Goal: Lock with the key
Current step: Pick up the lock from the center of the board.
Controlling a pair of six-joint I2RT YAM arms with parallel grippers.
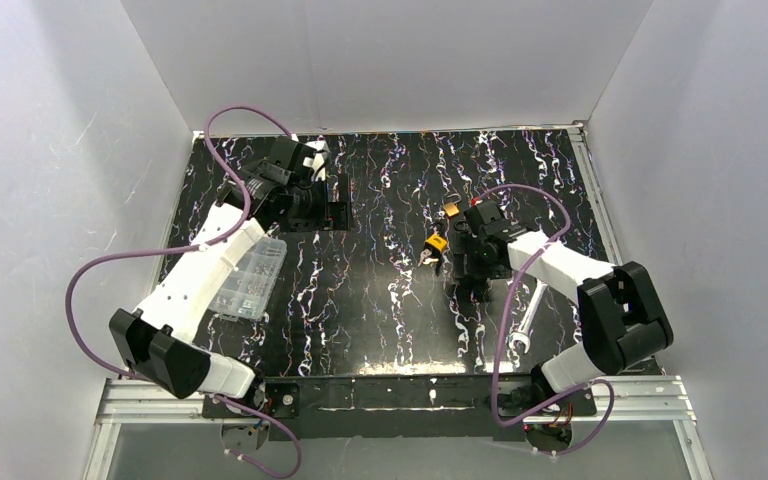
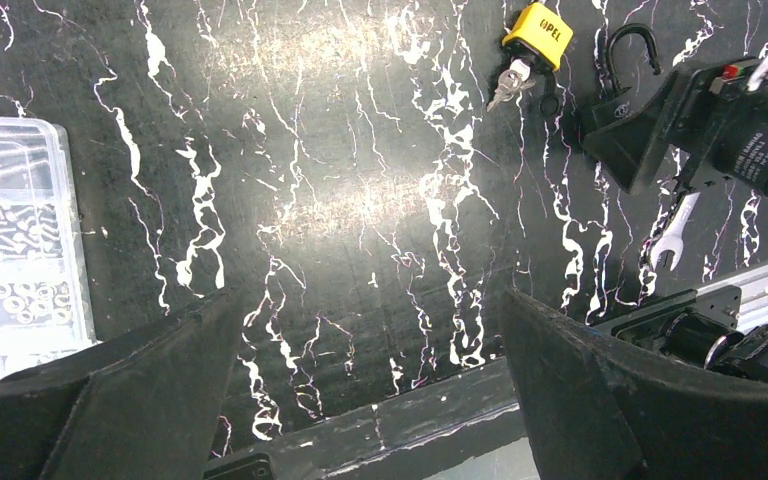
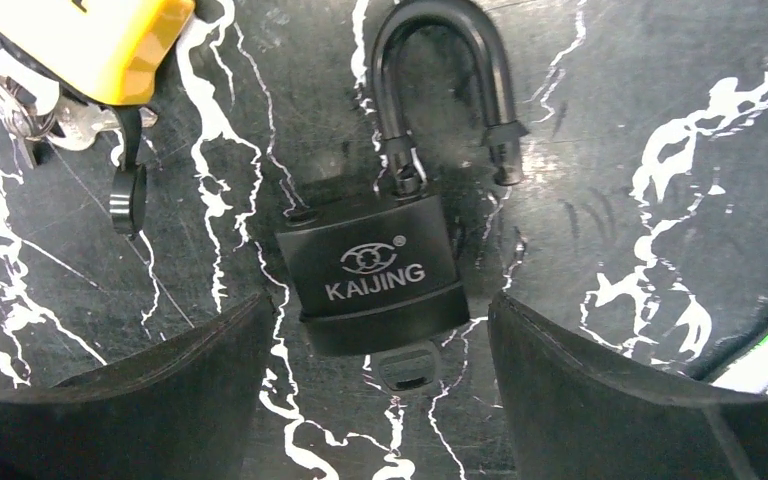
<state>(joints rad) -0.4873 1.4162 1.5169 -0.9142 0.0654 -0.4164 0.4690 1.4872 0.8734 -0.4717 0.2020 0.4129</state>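
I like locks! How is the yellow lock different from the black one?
The yellow lock is bright; the black lock is dark. The yellow lock has keys at its end; the black lock has none. The black lock's loop stands open on one side; the yellow lock's loop is out of view. Both are padlocks lying flat on the marbled table.

We see bright, even light from above; the white walls look soft and almost shadowless. In the left wrist view a broad, hazy glare spreads over the glossy black table. The padlock lettering is sharp, while the near fingers blur at the frame's edge.
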